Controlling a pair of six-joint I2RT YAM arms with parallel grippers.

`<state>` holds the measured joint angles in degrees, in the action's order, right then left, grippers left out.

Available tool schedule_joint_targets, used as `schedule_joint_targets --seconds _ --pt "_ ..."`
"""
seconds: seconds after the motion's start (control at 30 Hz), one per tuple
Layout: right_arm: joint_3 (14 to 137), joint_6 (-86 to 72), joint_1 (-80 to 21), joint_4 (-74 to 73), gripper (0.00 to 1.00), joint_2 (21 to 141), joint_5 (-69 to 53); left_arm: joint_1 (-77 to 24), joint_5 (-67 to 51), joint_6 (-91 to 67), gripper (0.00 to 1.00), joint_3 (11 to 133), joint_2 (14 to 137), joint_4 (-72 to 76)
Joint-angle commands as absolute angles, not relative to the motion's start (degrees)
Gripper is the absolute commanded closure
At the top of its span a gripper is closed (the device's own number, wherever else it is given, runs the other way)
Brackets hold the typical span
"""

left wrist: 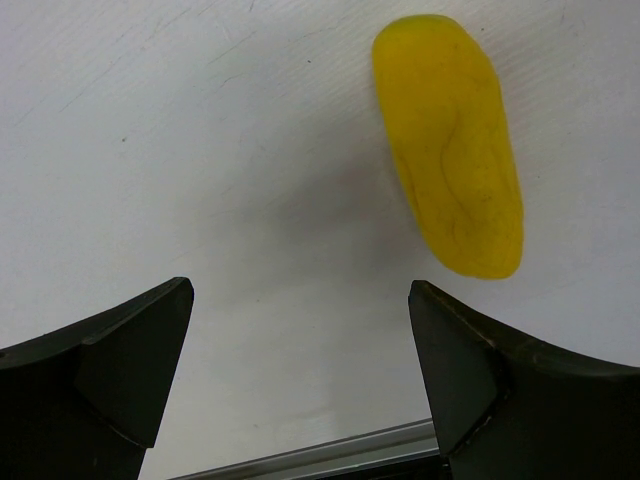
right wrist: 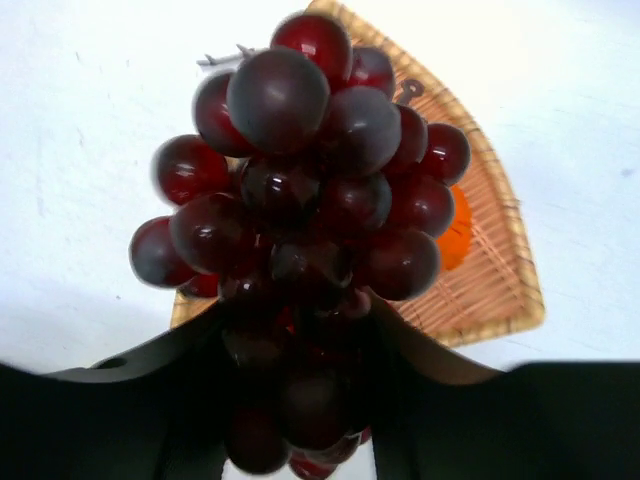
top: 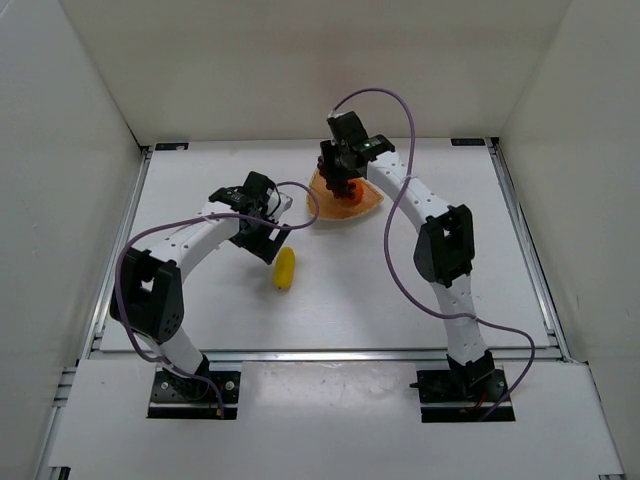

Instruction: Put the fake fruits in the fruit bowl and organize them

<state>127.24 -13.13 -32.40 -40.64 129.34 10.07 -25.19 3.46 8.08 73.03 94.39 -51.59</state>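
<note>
On the table (top: 400,290) your bowl (top: 365,205) holds the orange (right wrist: 458,232), so the R gripper (right wrist: 300,330), opening around the grapes (right wrist: 300,190), stretches over it to add them, while the L gripper (left wrist: 300,345), arm bent low, gapes empty just beside the lemon (left wrist: 450,150), prob. lining up a grab.
</note>
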Motion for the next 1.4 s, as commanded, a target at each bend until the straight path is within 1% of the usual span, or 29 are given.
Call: schedule_joint_targets --seconds 0.0,0.07,0.1,0.2,0.37,0.5,0.8,0.83,0.87,0.97,1.0,1.07,1.1,1.13,1.23,1.27,1.37 --pt "128.7 -12.2 -32.3 -38.7 0.43 128.7 6.2 -25.0 1.5 7.7 0.0 74.0 92.4 -52.1" --pt "127.2 -12.2 -32.3 -38.7 0.32 128.7 5.2 -25.9 2.2 8.3 0.0 74.0 93.6 -52.1" --pt "126.7 -12.2 -32.3 -38.7 0.23 128.1 4.6 -27.2 2.7 9.0 0.0 74.0 93.6 -52.1" --pt "125.2 -12.2 -32.8 -38.7 0.1 126.9 4.0 -29.2 1.3 9.0 0.0 74.0 94.8 -52.1" --pt "124.7 -13.8 -32.8 -40.0 0.07 122.6 6.6 -29.2 -3.9 9.0 0.0 75.1 99.0 -54.0" --pt "121.1 -14.9 -32.8 -40.0 0.06 117.2 8.5 -29.2 -8.2 8.4 0.0 76.4 102.6 -54.1" --pt "106.1 -17.5 -31.1 -40.0 0.06 105.6 14.2 -30.2 -13.5 7.3 0.0 84.2 112.6 -54.1" --pt "104.9 -17.5 -30.5 -40.0 0.06 104.8 14.8 -30.2 -13.5 7.3 0.04 84.2 114.1 -54.1" --pt "103.6 -18.2 -30.5 -40.0 0.06 103.4 14.9 -30.2 -13.5 7.3 0.15 85.0 114.6 -54.7" --pt "99.8 -18.8 -29.4 -40.0 0.06 100.9 16.1 -30.2 -13.5 7.8 0.33 85.0 115.1 -54.7" --pt "99.0 -18.8 -28.8 -40.0 0.06 100.4 16.6 -30.2 -13.5 7.8 0.43 85.0 115.1 -54.7" --pt "97.7 -18.8 -28.1 -40.0 0.06 99.6 16.6 -30.2 -12.4 8.4 0.54 86.6 114.6 -54.1" --pt "96.8 -18.8 -28.1 -40.0 0.06 98.9 16.6 -30.2 -11.7 8.4 0.67 87.2 114.6 -54.1" --pt "96.8 -18.8 -27.6 -40.0 0.06 98.4 17.1 -30.8 -10.7 9.0 0.73 87.9 114.6 -54.1" --pt "95.4 -18.8 -27.6 -40.0 0.06 97.1 17.8 -32.2 -6.2 10.8 0.84 91.9 113.6 -56.9" --pt "94.5 -18.8 -27.0 -40.0 0.06 97.1 18.5 -32.9 -5.1 11.4 0.89 92.8 111.9 -57.5" --pt "92.1 -20.6 -25.8 -40.5 0.06 96.4 21.9 -35.6 -2.5 14.3 0.89 96.3 110.1 -58.9"
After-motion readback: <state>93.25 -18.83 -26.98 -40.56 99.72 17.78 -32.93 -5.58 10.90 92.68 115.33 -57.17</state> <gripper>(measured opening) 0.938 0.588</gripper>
